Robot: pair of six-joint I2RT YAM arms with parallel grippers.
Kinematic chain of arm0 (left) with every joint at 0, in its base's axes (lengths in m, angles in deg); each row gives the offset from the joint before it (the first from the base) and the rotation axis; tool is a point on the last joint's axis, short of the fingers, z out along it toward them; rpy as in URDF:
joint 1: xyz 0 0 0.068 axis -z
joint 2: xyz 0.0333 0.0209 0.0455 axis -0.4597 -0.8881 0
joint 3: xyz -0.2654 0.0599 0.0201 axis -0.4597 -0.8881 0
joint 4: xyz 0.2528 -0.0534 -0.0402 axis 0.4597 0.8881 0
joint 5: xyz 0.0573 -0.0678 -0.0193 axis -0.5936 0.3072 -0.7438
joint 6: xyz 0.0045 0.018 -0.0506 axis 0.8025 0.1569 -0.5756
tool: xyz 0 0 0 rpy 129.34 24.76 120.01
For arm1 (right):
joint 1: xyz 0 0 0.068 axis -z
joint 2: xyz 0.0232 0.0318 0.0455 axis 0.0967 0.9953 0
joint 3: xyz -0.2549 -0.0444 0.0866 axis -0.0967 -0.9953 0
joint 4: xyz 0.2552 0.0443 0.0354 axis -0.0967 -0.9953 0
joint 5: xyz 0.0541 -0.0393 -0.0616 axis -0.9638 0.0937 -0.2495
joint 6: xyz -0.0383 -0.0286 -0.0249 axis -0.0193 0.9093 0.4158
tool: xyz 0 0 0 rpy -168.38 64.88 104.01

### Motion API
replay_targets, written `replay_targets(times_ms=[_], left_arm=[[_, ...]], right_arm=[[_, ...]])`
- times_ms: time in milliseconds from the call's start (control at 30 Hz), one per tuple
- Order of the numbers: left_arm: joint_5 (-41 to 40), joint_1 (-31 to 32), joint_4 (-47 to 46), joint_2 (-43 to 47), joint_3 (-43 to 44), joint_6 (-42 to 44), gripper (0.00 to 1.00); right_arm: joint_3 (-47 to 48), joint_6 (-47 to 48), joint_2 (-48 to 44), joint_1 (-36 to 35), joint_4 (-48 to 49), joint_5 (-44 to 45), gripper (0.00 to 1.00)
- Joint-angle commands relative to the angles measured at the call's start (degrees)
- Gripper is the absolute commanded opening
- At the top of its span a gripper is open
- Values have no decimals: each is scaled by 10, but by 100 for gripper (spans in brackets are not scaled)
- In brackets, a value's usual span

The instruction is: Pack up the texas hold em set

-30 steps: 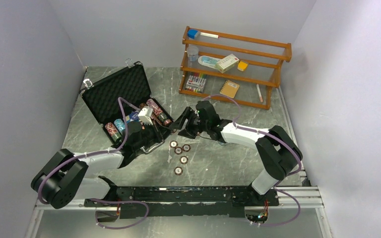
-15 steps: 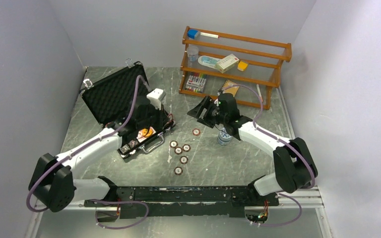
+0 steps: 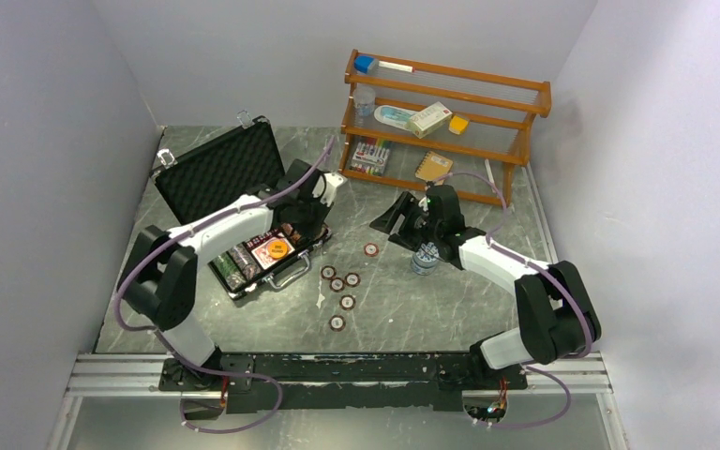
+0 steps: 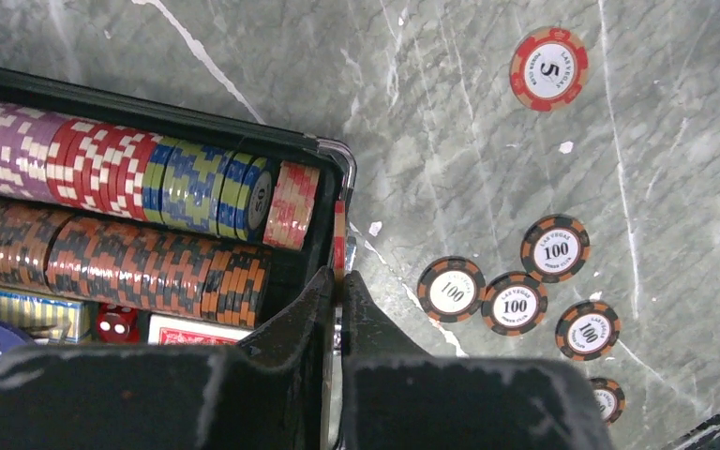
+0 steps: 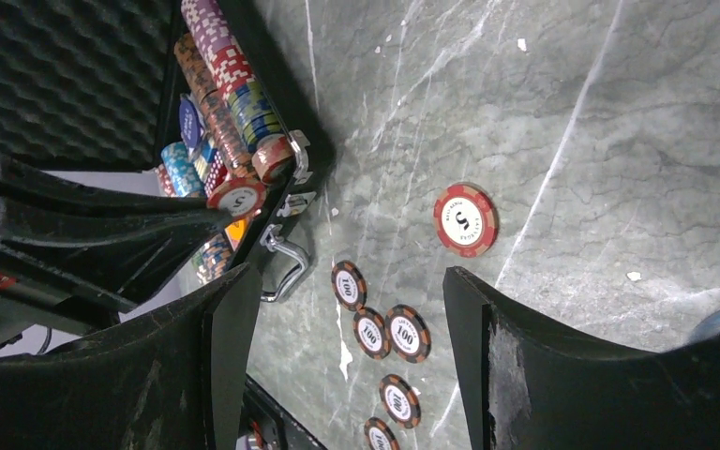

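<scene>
**Left fingers clamp a chip at the case; right fingers spread over the tabletop**

**Top view.** The open case (image 3: 255,284) lies at 9 o'clock on the tabletop (image 3: 403,314), with its foam lid (image 3: 216,173) raised toward 11 o'clock. An orange disc (image 3: 277,249) lies inside. The left fingers (image 3: 306,217) are at the case's 3 o'clock end. Five 100 chips (image 3: 348,302) lie loose at 5 o'clock from the case, and a red 5 chip (image 3: 371,249) sits at 1 o'clock from them. The right fingers (image 3: 386,217) hang at 1 o'clock from that chip. A blue-white round thing (image 3: 424,260), too small to identify, stands under the right arm. A wooden shelf (image 3: 445,122) is at 1 o'clock at the back.

**Left wrist.** The fingers are pressed together on the held chip (image 4: 339,234), seen edge-on at the case's corner wall. Chip rows (image 4: 131,267) fill the case at 9 o'clock. The 5 chip is at 1 o'clock and the 100 chips at 4 o'clock.

**Right wrist.** The fingers stand wide apart, holding nothing, above the bare tabletop and the 100 chips. The 5 chip lies at 1 o'clock from the gap. The held chip shows face-on at 10 o'clock, by the case corner.
</scene>
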Motion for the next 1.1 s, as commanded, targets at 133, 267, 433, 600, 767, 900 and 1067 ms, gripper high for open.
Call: replay_targets(times_ms=[133, 267, 433, 600, 767, 900, 1067], left_arm=[[-22, 3, 43, -63, 80, 30, 7], [-51, 3, 51, -81, 90, 31, 7], [-73, 3, 58, -90, 89, 32, 7], [-95, 3, 54, -88, 82, 31, 7], [-88, 3, 57, -88, 86, 26, 23], [-82, 3, 66, -88, 95, 21, 39], [-78, 3, 64, -68, 99, 9, 42]], right_arm=[[-18, 11, 9, 28, 31, -41, 75], [-20, 14, 8, 32, 31, -42, 75], [-18, 14, 10, 33, 30, -45, 75], [-15, 15, 20, 34, 34, -53, 75], [28, 83, 45, 32, -11, -63, 74], [64, 140, 56, 31, -78, -18, 74], [86, 172, 67, 21, -120, 12, 73]])
